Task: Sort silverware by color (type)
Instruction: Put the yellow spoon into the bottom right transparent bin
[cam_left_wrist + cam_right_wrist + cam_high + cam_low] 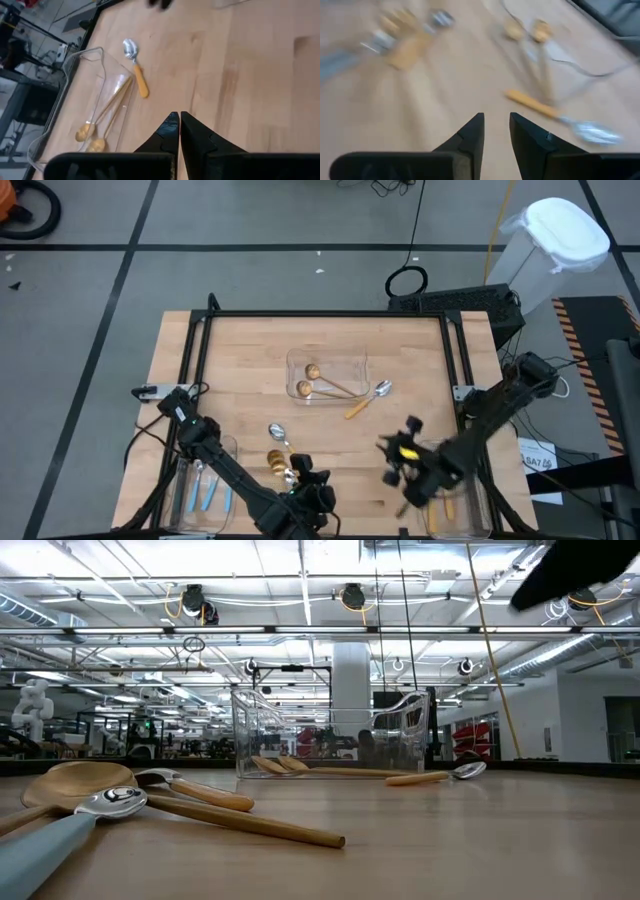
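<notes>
High view: orange-handled spoon (366, 400), silver bowl.

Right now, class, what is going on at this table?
A two-armed robot is sorting spoons by colour. Two gold spoons lie in the middle tray, with an orange spoon just outside it. Blue spoons lie in the left tray. A small pile waits near the table's front. The left gripper is shut and empty, the right gripper is open and empty; both hover above the table's front.

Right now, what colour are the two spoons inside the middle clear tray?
Gold spoons; best seen in the high view.
</notes>
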{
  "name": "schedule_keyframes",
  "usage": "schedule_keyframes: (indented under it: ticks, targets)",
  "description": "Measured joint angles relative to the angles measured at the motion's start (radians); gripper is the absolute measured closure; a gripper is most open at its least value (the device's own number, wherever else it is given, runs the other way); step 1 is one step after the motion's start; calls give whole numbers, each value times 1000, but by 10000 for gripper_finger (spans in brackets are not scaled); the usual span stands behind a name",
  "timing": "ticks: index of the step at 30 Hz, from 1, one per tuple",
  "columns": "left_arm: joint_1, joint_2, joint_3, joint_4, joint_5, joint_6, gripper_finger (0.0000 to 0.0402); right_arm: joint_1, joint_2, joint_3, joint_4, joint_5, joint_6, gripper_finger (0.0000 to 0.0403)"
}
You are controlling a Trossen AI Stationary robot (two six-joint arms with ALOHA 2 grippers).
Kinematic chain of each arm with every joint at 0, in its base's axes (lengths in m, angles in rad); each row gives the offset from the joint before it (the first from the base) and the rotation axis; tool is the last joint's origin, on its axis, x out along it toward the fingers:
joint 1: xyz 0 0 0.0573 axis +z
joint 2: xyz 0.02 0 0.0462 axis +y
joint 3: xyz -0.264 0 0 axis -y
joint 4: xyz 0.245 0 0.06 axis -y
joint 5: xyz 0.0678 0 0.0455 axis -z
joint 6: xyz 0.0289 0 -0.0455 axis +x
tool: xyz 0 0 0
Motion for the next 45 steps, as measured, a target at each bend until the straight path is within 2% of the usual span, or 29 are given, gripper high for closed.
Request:
schedule_keyframes:
  ticks: [3, 6, 11, 14, 17, 25, 36, 39, 45]
  targets:
    - [-8, 0, 0, -46, 0, -7, 383, -98, -1, -7, -103, -51, -132, 314]
    - [-7, -1, -39, -75, -16, -46, 383, -178, -1, -43, -79, -83, -344, 314]
    - [9, 0, -159, -74, -24, -67, 383, -310, -2, -152, 140, -272, -702, 313]
    - [26, 1, -227, -74, -24, -73, 383, -392, -2, -232, 307, -387, -820, 313]
    - [39, 2, -276, -81, -30, -71, 383, -461, -2, -278, 360, -413, -823, 313]
    - [65, 2, -310, -164, -73, -79, 383, -583, -2, -291, 292, -382, -783, 313]
    - [75, -10, -346, -202, -165, -56, 383, -676, -2, -348, 303, -367, -814, 313]
    - [86, -9, -349, -168, -164, -44, 383, -709, -2, -355, 309, -332, -796, 313]
    - [84, -10, -349, -27, -136, 83, 383, -759, -3, -390, 306, -343, -766, 313]
